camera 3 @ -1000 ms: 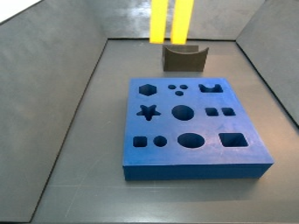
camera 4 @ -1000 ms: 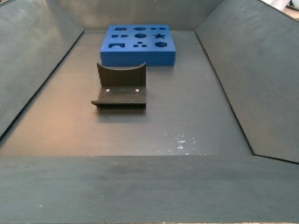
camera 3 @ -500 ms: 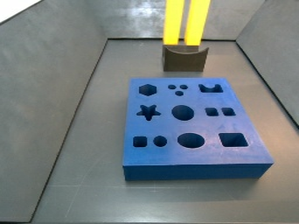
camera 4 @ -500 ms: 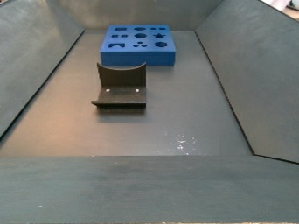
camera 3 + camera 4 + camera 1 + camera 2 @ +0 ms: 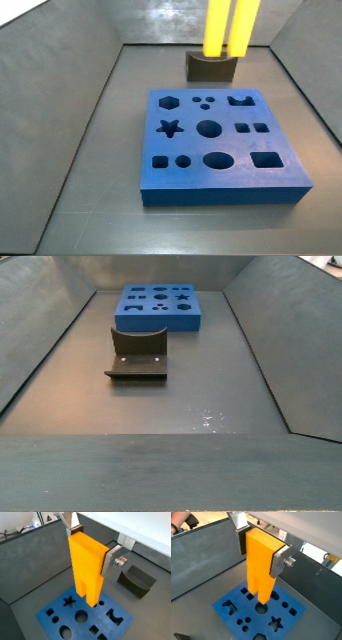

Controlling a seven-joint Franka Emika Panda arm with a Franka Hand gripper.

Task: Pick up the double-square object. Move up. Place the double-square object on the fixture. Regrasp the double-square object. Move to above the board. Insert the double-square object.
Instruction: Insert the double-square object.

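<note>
The double-square object is a long yellow-orange bar hanging upright, its two prongs pointing down. My gripper is shut on its upper end, a silver finger pressed on each side; the same hold shows in both wrist views. Below the bar lies the blue board with its dark cutouts. In a side view only the bar's lower part shows, high above the dark fixture behind the board; the gripper itself is out of that view.
Grey walls enclose the dark floor on all sides. The fixture stands on its base plate in front of the board in a side view. The fixture sits beside the board in a wrist view.
In the side view the hanging bar has shifted steadily to the right, staying high above the fixture. Board and fixture have not moved.
</note>
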